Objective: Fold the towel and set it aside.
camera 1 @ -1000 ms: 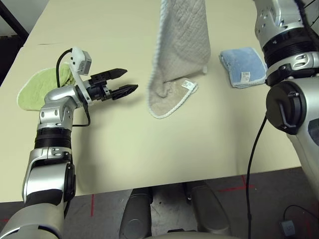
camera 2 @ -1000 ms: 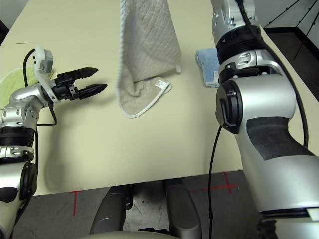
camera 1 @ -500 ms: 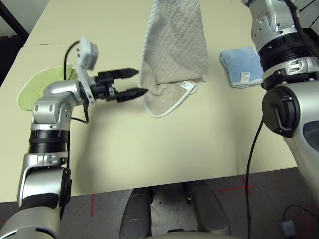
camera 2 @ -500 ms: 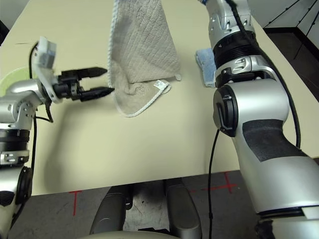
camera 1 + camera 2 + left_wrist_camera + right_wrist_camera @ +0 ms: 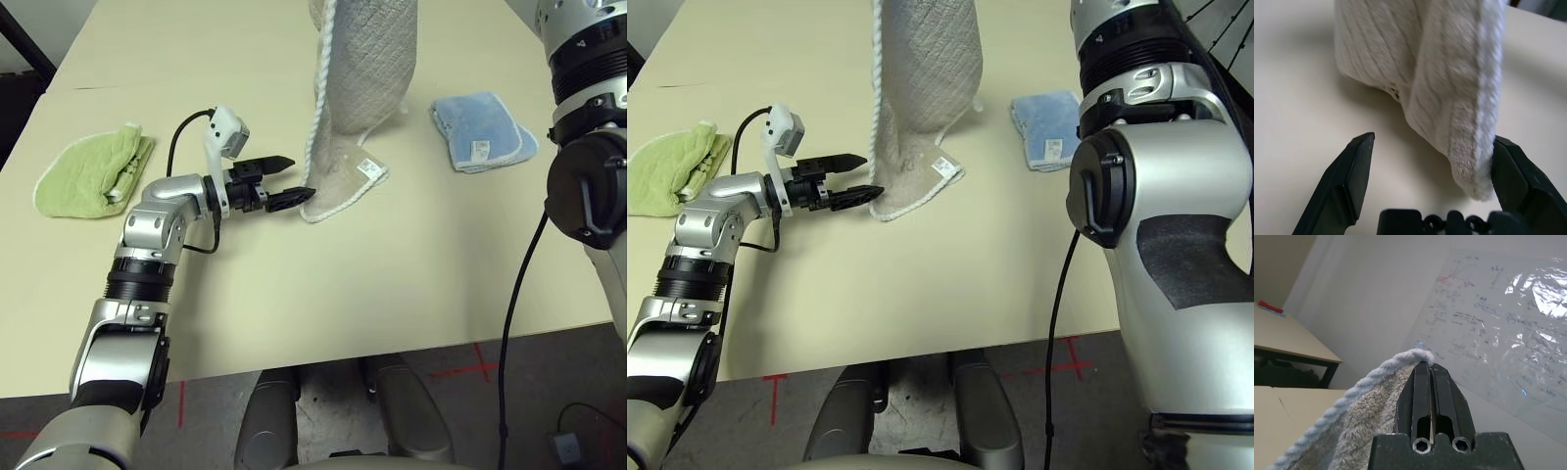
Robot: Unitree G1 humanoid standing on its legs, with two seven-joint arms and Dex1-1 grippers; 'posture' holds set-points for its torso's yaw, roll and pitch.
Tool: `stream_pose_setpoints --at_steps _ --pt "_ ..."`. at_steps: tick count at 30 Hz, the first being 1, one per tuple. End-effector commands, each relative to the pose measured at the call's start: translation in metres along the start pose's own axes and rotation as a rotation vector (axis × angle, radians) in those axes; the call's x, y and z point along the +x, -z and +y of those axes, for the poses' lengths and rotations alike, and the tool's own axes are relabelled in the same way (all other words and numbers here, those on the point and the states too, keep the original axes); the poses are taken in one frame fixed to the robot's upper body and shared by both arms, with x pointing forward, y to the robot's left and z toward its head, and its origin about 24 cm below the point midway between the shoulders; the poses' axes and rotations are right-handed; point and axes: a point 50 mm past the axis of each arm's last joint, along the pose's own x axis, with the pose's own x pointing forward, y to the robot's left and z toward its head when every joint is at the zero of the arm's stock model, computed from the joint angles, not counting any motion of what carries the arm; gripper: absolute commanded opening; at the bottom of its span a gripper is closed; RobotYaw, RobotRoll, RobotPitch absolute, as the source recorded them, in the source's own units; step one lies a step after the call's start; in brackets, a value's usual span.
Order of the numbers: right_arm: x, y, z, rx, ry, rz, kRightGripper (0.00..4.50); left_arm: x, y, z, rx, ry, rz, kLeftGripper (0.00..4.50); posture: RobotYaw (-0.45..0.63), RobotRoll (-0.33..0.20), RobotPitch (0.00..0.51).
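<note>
Hanging from above, the towel (image 5: 362, 88) runs top to bottom as a long drape, and its lower end puddles on the bench (image 5: 411, 264), white label up. Head views: left gripper (image 5: 284, 181) points level at the drape's bottom corner on the piped-edge side, jaws spread wide and empty, tips just beside the fabric; contact can't be confirmed from here. The left arm is clearly the nearer one to that low corner. Green cloth (image 5: 88, 171) and blue towel (image 5: 482, 129) lie well apart on either side, out of play.

Left wrist view: the corner of the towel hangs into the gap between the jaws, well off-centre, and the piped edge (image 5: 1488, 88) looks to be touching the one finger (image 5: 1515, 178) while the other stands clear of it. Closing from here should catch the corner, I'd judge, but only a thin bite.

Right wrist view: right gripper (image 5: 1429, 369) has its jaws pinched tight on the towel's top edge, fabric falling away below, holding it aloft.
</note>
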Motion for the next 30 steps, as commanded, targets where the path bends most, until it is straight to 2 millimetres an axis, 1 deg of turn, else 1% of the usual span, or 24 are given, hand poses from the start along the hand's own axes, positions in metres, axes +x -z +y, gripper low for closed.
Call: stream_pose_setpoints --at_steps 1,5,9,12,19,24,26,28,30 --pt "0.003 -0.006 -0.002 -0.028 0.010 0.000 0.04 -0.006 0.010 -0.005 -0.047 0.053 0.077 4.50 -0.03 0.000 0.211" --pt "0.003 -0.003 -0.002 -0.024 0.020 0.012 0.04 -0.011 0.015 -0.011 -0.115 0.092 0.129 4.50 -0.03 0.000 0.227" --pt "0.003 -0.002 -0.002 -0.020 0.023 0.012 0.04 -0.011 0.016 -0.013 -0.167 0.079 0.147 4.50 -0.03 0.000 0.239" --pt "0.003 -0.002 -0.001 -0.019 0.025 0.009 0.04 -0.008 0.015 -0.015 -0.211 0.067 0.139 4.50 -0.04 0.000 0.240" --pt "0.003 -0.002 -0.002 -0.023 0.026 0.008 0.04 0.007 0.018 -0.018 -0.292 0.027 0.124 4.50 -0.05 0.000 0.241" --pt "0.003 -0.002 -0.002 -0.026 0.026 0.011 0.04 0.010 0.019 -0.020 -0.321 0.029 0.138 4.50 -0.05 0.000 0.240" --pt "0.002 -0.002 -0.002 -0.027 0.025 0.012 0.00 0.009 0.019 -0.018 -0.322 0.008 0.137 4.11 -0.05 0.000 0.240" --pt "0.002 -0.002 -0.002 -0.028 0.025 0.013 0.00 0.009 0.019 -0.017 -0.328 0.004 0.139 3.55 -0.05 0.000 0.239" --pt "0.002 -0.002 -0.003 -0.030 0.027 0.014 0.00 0.009 0.019 -0.017 -0.333 0.007 0.141 2.79 -0.05 0.000 0.237"
